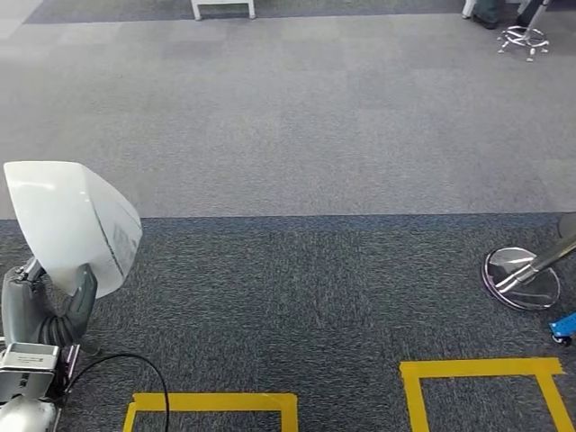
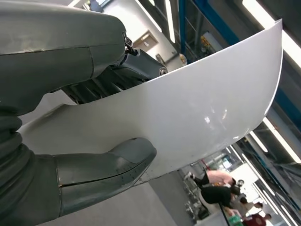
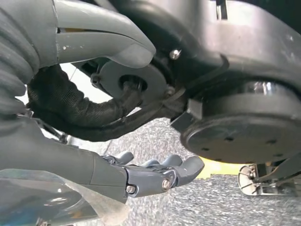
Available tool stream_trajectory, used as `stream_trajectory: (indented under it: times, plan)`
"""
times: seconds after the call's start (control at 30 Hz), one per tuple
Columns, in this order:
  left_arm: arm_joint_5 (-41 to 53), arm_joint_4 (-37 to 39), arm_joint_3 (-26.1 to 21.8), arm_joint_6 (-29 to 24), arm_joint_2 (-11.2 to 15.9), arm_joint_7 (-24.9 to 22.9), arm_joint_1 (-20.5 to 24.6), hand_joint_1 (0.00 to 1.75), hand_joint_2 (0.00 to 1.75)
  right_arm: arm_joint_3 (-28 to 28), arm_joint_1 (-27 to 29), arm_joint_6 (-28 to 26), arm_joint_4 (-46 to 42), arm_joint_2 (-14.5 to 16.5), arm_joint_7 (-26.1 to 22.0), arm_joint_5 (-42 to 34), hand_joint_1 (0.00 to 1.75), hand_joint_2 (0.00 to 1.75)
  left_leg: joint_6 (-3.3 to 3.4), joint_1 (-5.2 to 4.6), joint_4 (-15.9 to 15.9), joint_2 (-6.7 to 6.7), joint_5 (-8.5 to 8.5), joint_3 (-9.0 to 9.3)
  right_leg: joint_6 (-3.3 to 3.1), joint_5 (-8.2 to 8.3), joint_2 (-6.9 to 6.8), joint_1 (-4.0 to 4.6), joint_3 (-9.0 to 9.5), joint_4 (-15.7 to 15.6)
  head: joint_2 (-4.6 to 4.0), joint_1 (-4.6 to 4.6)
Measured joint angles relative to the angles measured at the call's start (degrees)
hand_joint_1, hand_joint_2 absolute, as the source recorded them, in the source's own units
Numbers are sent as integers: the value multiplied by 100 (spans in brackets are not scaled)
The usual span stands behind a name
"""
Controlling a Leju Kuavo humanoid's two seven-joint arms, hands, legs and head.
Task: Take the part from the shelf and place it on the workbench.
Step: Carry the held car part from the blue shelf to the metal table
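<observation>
The part (image 1: 67,220) is a thin white curved sheet with a faint label on one face. My left hand (image 1: 48,306) holds it up at the lower left of the head view, above dark grey carpet. The left wrist view shows the part (image 2: 199,108) pinched between the thumb (image 2: 106,169) and the darker fingers (image 2: 117,75) of the left hand (image 2: 53,56). My right hand (image 3: 71,160) hangs low over the carpet. Its fingers (image 3: 160,174) are stretched out apart from the thumb, with nothing in them.
Two yellow tape outlines (image 1: 211,409) (image 1: 482,369) mark the dark carpet in front of me. A chrome chair base (image 1: 522,277) and a blue item (image 1: 563,328) sit at the right. White table legs (image 1: 224,9) stand far ahead. People (image 2: 216,188) are in the background.
</observation>
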State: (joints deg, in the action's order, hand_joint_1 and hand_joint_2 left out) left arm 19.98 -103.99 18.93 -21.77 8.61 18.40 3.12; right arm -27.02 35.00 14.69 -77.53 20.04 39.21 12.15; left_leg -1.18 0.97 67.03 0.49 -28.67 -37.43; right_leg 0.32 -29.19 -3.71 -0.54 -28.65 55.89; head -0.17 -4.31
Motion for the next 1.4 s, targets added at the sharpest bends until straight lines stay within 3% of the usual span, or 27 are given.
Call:
stream_trajectory:
  times: [0.07,0.1,0.13,0.2,0.27,0.33,0.4,0.43,0.47,0.5,0.53,0.57,0.63,0.7,0.77,0.83,0.9,0.93,0.97,1.03,1.07,1.13,1.2,1.23,1.3,1.33,1.4]
  plan:
    - [0,1,0,0,-1,-1,3,175,175,1,-3,1,0,0,0,0,0,175,42,-34,-693,247,221,367,57,-54,-112,27,28,7,1,1]
    - [0,1,0,0,-2,-1,4,175,175,1,-3,1,0,0,0,0,0,175,82,-56,-847,318,229,444,88,-78,-160,41,40,8,1,-4]
    - [0,2,-1,0,-1,-2,3,175,175,1,-5,2,0,0,0,1,0,175,126,-81,-873,324,193,451,117,-96,-208,54,54,5,1,-12]
    - [1,0,-2,0,4,-3,-2,175,175,4,-16,1,-3,0,-1,1,0,175,216,-83,-896,192,207,441,183,-135,-255,38,100,3,1,-24]
    - [2,-2,-2,0,3,-2,6,175,175,8,-24,1,-6,0,-2,-1,0,175,296,-70,-925,81,233,446,234,-319,-12,9,-11,261,2,-37]
    - [2,-3,-2,0,-2,-2,15,175,175,10,-22,2,-7,0,-2,-1,0,175,345,-66,-933,-27,239,444,244,-680,291,-4,-388,1008,1,-56]
    - [2,-3,-1,0,-2,-2,13,175,175,10,-15,2,-5,0,-1,0,0,175,363,-86,-930,-159,233,447,232,-880,359,1,-813,1740,1,-58]
    - [2,-3,-1,0,-2,-2,12,175,175,9,-12,2,-5,0,0,0,0,175,367,-98,-929,-237,229,455,214,-804,369,4,-909,1820,1,-58]
    - [2,-3,-1,0,-2,-2,12,175,175,9,-10,2,-4,0,0,0,0,175,370,-106,-928,-319,226,467,187,-613,391,9,-894,1660,0,-57]
    - [2,-3,-2,0,-2,-2,12,175,175,9,-8,2,-4,0,-1,0,0,175,370,-110,-928,-399,222,481,153,-351,450,17,-779,1299,0,-58]
    - [2,-3,-2,0,-3,-2,13,175,175,9,-8,2,-4,0,-2,0,0,175,365,-111,-926,-473,217,488,114,-114,591,25,-625,871,0,-56]
    - [2,-3,-2,0,-4,-3,14,175,175,9,-3,0,-5,0,-2,0,0,175,353,-113,-917,-546,210,484,84,41,724,22,-478,493,0,-55]
    - [2,-3,-1,1,-7,-3,11,175,175,9,3,-5,-5,-1,-1,0,0,175,305,-98,-904,-681,213,445,62,116,879,26,-306,132,1,-56]
    - [2,-3,-1,1,-2,-2,1,175,175,6,3,-9,-6,-2,-1,1,0,175,241,-75,-899,-788,224,408,49,118,761,26,-245,78,1,-60]
    - [2,-3,-1,1,4,-1,3,175,175,6,1,-10,-7,-2,-2,0,0,175,185,-84,-730,-598,96,331,-1,141,610,12,-201,15,1,-47]
    - [2,-3,0,0,5,-1,13,175,175,7,3,-9,-7,-1,-2,-2,0,175,126,-85,-107,-264,-259,54,-43,139,440,8,-168,-20,0,-30]
    - [2,-2,0,0,4,-2,12,175,175,2,6,-10,-7,0,-1,0,0,175,63,-46,609,-146,-543,-283,-50,117,266,9,-155,-19,0,-26]
    - [1,-1,0,0,5,-2,8,175,175,0,5,-10,-6,0,0,1,0,175,36,-21,735,-129,-537,-344,-43,104,185,7,-146,-18,0,-25]
    - [1,-1,0,0,5,-2,6,175,175,1,3,-10,-5,0,0,1,0,175,10,3,614,-105,-411,-283,-27,87,107,1,-129,-13,0,-26]
    - [1,-1,-1,0,7,-2,6,175,175,4,-2,-9,-5,0,0,0,0,175,-33,30,-143,85,-28,111,28,34,-33,-9,-78,6,0,-24]
    - [2,-1,-1,0,6,-2,8,175,175,5,-3,-9,-6,0,0,0,0,175,-23,25,-514,196,101,301,67,-1,-93,1,-63,29,0,-21]
    - [1,-1,-1,0,5,-3,8,175,175,5,-3,-9,-7,0,-1,0,0,175,46,-7,-835,307,142,455,133,-52,-190,29,-34,55,1,-29]
    - [0,-1,-2,0,8,-3,3,175,175,5,-11,-9,-7,0,-2,0,0,175,145,-32,-836,185,141,430,191,-77,-279,24,-4,54,1,-43]
    - [0,-2,-3,-1,10,-3,-1,175,175,6,-19,-9,-7,0,-2,0,0,175,184,-32,-844,129,148,426,225,-117,-233,9,-14,80,1,-51]
    - [2,-3,-3,-1,11,-2,6,175,175,9,-27,-9,-7,0,-2,0,0,175,262,-18,-866,21,169,428,270,-350,42,-20,-183,427,1,-72]
    - [1,-3,-3,-1,9,-2,8,175,175,10,-28,-9,-7,0,-2,0,0,175,287,-18,-867,-30,172,423,273,-535,212,-25,-364,790,2,-85]
    - [0,-3,-2,0,3,-2,8,175,175,10,-23,-10,-7,0,0,1,0,175,317,-36,-865,-152,173,416,261,-834,347,-18,-792,1603,2,-96]
